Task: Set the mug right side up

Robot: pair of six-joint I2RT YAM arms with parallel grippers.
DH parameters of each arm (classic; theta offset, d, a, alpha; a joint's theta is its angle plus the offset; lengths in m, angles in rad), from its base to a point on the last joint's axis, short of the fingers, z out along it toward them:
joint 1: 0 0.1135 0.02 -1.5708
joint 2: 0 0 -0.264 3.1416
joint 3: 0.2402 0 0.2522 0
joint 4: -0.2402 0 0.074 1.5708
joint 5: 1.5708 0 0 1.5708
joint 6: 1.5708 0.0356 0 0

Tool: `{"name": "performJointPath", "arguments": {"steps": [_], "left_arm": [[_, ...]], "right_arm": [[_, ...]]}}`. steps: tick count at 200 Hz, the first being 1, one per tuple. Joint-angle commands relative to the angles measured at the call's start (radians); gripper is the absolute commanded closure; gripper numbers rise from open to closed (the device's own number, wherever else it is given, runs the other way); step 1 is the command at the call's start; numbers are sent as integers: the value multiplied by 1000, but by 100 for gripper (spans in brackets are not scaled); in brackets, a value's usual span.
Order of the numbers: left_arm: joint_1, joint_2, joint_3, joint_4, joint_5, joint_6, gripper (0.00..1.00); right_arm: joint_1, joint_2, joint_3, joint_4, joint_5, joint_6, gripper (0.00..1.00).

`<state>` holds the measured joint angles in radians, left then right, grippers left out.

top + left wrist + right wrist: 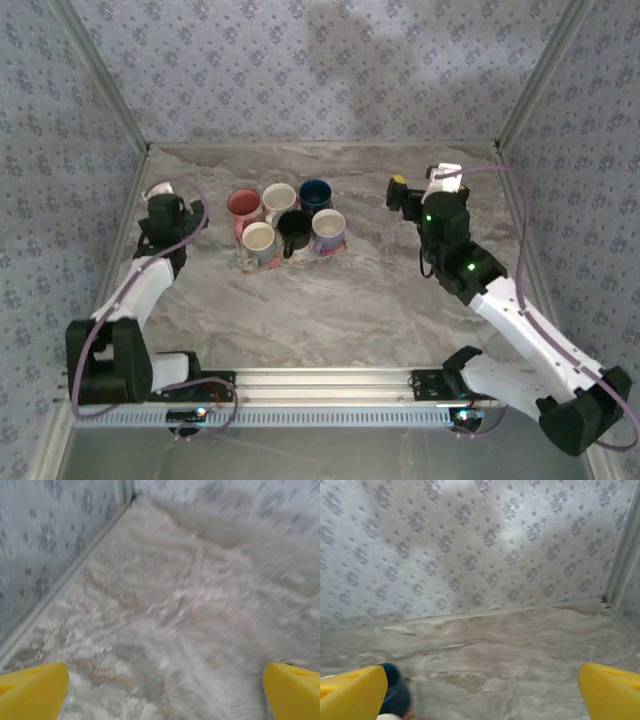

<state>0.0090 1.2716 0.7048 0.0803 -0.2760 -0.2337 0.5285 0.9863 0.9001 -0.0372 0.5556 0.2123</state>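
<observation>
No readable text or labels anywhere.

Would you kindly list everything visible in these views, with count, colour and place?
pink mug: one, pink, cluster's back left
white mug: one, white, back middle
blue mug: one, dark blue, back right
cream mug: one, off-white, front left
black mug: one, black, front middle
patterned mug: one, white with purple, front right
table: one, grey marble, under everything
walls: three, blue-grey floral, around the table
rail: one, silver, table's near edge
left end effector: one, yellow fingertips, open, left of the mugs
right end effector: one, yellow fingertips, open, right of the mugs
</observation>
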Motion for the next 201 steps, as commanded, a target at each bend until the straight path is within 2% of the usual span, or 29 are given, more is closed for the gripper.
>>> {"name": "performJointPath", "arguments": {"steps": [1, 13, 20, 34, 50, 54, 68, 84, 91, 97, 103, 107, 116, 128, 136, 144, 152, 162, 174, 201], "left_arm": [[19, 80, -48, 163, 16, 69, 1], [22, 129, -49, 151, 14, 84, 0], [22, 147, -51, 153, 24, 91, 0], [21, 149, -110, 246, 24, 81, 1], [22, 135, -240, 505, 36, 94, 1], [22, 132, -249, 524, 52, 113, 1], [20, 180, -273, 629, 109, 144, 1], [10, 245, -342, 814, 119, 157, 0], [4, 279, -368, 914, 105, 167, 0], [-2, 268, -355, 860, 102, 169, 1], [-7, 250, -318, 763, 100, 171, 1], [-10, 262, -302, 756, 100, 182, 0], [-12, 266, -308, 770, 106, 186, 1], [-13, 266, -305, 767, 104, 187, 1], [-14, 262, -302, 753, 103, 188, 1], [-13, 265, -304, 760, 104, 187, 0], [-14, 264, -302, 754, 103, 187, 0], [-14, 265, -302, 758, 103, 188, 1], [-14, 265, -301, 755, 104, 188, 1], [-14, 266, -300, 754, 104, 186, 1]], "right_arm": [[-166, 40, -184, 315, -198, -76, 0], [-279, 64, -251, 403, -374, -97, 0], [-320, 84, -287, 460, -420, -141, 0], [-340, 131, -342, 506, -350, -220, 0], [-370, 183, -376, 500, -268, -246, 0], [-381, 194, -387, 508, -258, -244, 0], [-420, 233, -426, 560, -259, -237, 0], [-452, 275, -455, 609, -273, -218, 0], [-461, 299, -472, 667, -284, -258, 0], [-464, 318, -484, 696, -303, -267, 0], [-477, 332, -476, 655, -325, -252, 0], [-488, 346, -479, 649, -346, -236, 0], [-509, 403, -531, 788, -360, -237, 0], [-519, 527, -630, 1072, -367, -222, 0], [-507, 606, -665, 1260, -322, -239, 0], [-476, 555, -631, 1118, -250, -237, 0], [-489, 531, -545, 900, -265, -175, 0], [-528, 560, -550, 959, -350, -206, 0], [-542, 540, -534, 903, -353, -190, 0], [-532, 546, -538, 924, -344, -200, 0]]}}
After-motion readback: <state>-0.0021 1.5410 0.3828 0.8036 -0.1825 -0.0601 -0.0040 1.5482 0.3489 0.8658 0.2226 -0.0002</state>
